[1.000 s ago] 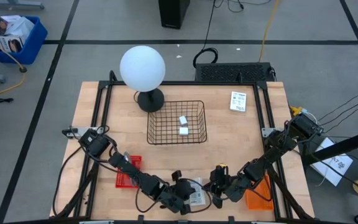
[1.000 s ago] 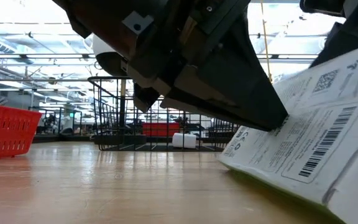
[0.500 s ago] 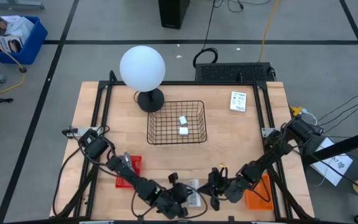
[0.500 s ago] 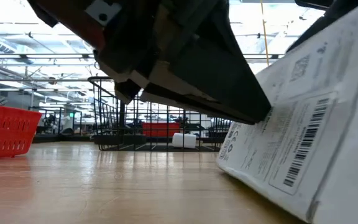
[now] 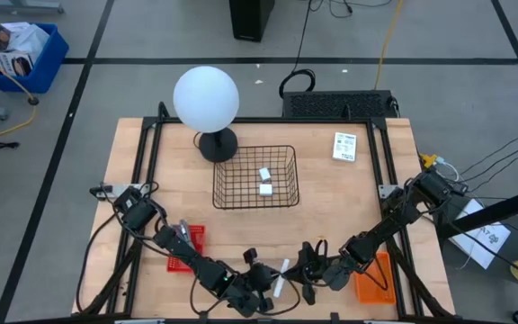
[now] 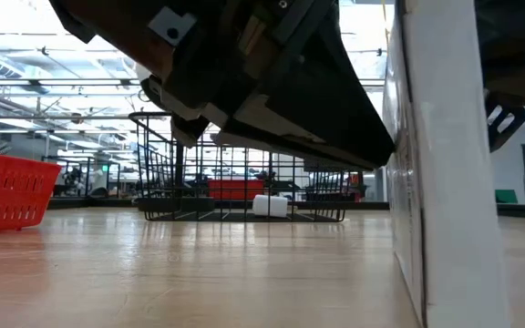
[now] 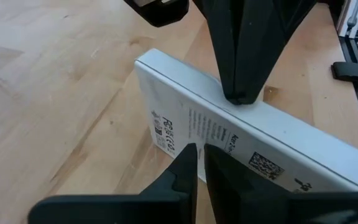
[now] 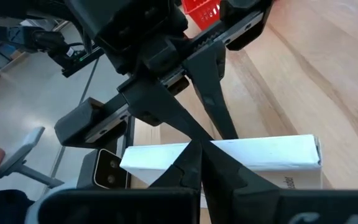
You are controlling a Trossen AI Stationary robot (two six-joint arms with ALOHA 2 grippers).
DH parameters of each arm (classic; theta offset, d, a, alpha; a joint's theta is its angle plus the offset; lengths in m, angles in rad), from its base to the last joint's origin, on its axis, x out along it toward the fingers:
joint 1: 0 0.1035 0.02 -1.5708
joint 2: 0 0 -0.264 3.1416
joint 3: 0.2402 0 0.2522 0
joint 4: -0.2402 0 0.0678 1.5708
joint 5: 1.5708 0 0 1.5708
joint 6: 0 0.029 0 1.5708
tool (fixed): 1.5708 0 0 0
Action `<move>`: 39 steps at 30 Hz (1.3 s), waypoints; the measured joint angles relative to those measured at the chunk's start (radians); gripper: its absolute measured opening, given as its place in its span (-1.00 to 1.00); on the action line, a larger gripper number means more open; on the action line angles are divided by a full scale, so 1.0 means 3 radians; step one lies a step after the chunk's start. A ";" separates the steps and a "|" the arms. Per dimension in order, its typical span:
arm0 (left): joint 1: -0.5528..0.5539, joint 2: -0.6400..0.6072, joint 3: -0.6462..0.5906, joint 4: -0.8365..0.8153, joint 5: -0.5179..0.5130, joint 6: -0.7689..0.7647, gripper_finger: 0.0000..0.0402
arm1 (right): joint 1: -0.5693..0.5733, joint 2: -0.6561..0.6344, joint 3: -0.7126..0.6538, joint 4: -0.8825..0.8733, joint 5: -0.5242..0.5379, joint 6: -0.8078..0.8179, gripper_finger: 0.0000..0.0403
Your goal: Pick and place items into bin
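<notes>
A flat white printed packet (image 5: pixel 280 277) stands on one long edge near the table's near edge, between my two grippers. My left gripper (image 7: pixel 199 163) is shut, its tips at the packet's printed face. My right gripper (image 8: pixel 199 162) is shut too and meets the packet's upper narrow side from the opposite side. In the low view the packet (image 6: pixel 431 182) stands upright. The black wire bin (image 5: pixel 255 176) sits mid-table with two small white blocks (image 5: pixel 264 180) in it. A second printed packet (image 5: pixel 344 146) lies flat at the far right. My left gripper touches the packet's printed face (image 7: pixel 180 134) with its shut fingertips, slanting down from the table's left. The packet stands on its lower long edge on the table. My right gripper rests its shut fingertips on the packet's upper narrow side (image 7: pixel 244 107), slanting down from the table's right and lying across that side.
A white globe lamp (image 5: pixel 206 99) stands at the far left of the bin. A red basket (image 5: pixel 185 249) sits near my left arm and an orange tray (image 5: pixel 374 281) under my right arm. Bare wood lies between the packet and the bin.
The packet has tipped up from leaning on a slant to standing upright on its long edge; its lower edge has stayed on the table. Both grippers have stayed shut against it.
</notes>
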 joint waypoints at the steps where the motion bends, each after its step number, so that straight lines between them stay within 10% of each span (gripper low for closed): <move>1: 0.0000 0.0000 0.0000 0.0001 -0.0001 0.0000 -0.83 | 0.0001 0.0000 0.0000 -0.0003 0.0001 -0.0001 -1.00; 39: -0.0064 -0.0626 0.0009 -0.1413 -0.0152 -0.0072 -0.83 | 0.0009 0.0001 -0.0010 -0.0025 0.0006 -0.0059 -1.00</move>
